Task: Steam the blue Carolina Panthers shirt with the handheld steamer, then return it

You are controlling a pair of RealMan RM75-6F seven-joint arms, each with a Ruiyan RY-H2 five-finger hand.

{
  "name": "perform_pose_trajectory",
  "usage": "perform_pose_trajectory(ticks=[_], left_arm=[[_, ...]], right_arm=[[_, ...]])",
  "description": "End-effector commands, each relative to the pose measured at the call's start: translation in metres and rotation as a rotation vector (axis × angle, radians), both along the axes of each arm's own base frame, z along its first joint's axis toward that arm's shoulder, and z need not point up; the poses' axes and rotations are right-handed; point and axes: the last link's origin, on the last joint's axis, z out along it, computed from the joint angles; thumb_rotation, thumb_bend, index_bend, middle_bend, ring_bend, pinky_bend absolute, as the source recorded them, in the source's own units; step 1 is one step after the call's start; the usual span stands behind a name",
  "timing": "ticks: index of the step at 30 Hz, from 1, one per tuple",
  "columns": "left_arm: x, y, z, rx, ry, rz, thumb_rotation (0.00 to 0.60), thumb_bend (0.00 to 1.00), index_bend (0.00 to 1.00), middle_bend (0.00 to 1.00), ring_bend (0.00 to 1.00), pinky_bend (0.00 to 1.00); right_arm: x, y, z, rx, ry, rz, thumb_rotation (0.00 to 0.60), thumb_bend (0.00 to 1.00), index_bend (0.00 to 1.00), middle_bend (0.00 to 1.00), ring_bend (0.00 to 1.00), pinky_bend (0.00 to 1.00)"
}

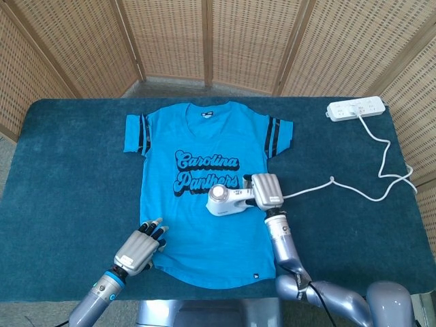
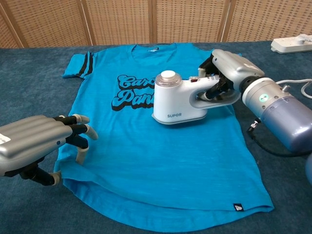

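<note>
The blue Carolina Panthers shirt lies flat on the dark teal table, front up, collar away from me. My right hand grips the handle of the white handheld steamer, whose base is a little above the shirt just below and right of the lettering. My left hand rests at the shirt's lower left hem, fingertips pressing the fabric, holding nothing.
A white power strip lies at the far right of the table. Its white cord loops across the right side toward the steamer. Wicker screens stand behind the table.
</note>
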Motion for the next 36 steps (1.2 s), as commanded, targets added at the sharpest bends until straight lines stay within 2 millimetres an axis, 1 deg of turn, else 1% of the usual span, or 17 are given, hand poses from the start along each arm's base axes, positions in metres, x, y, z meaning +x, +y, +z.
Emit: perform_pose_trajectory(ticks=[1, 11, 15, 22, 25, 36], left_arm=[[0.0, 0.0, 0.0, 0.001, 0.001, 0.001, 0.509, 0.45, 0.52, 0.19, 0.03, 0.14], [0.0, 0.0, 0.0, -0.001, 0.003, 0.002, 0.511, 0.45, 0.52, 0.19, 0.03, 0.14], [0.0, -0.001, 0.0, -0.004, 0.005, 0.003, 0.51, 0.45, 0.52, 0.19, 0.03, 0.14], [-0.001, -0.001, 0.001, 0.0, 0.005, 0.006, 0.51, 0.45, 0.52, 0.19, 0.03, 0.14], [-0.002, 0.0, 0.002, 0.002, 0.004, 0.006, 0.513, 0.45, 0.52, 0.19, 0.03, 0.14], [-0.002, -0.002, 0.003, 0.003, -0.002, 0.001, 0.508, 0.45, 0.52, 0.19, 0.03, 0.14]], right_arm=[[0.001, -0.005, 0.001, -0.022, -0.025, -0.018, 0.6, 0.35, 0.69, 0.69, 0.72, 0.66], [-0.001, -0.02, 0.0, -0.101, -0.006, -0.047, 0.6, 0.35, 0.69, 0.69, 0.71, 0.64], [-0.004, -0.026, -0.006, -0.116, 0.028, -0.071, 0.6, 0.35, 0.69, 0.69, 0.71, 0.64], [-0.015, -0.028, -0.019, -0.094, 0.084, -0.093, 0.6, 0.35, 0.69, 0.69, 0.7, 0.63], [-0.019, -0.022, -0.024, -0.065, 0.123, -0.078, 0.6, 0.34, 0.69, 0.69, 0.7, 0.62], [-0.021, 0.004, -0.023, 0.0, 0.159, -0.034, 0.6, 0.34, 0.69, 0.69, 0.7, 0.62]])
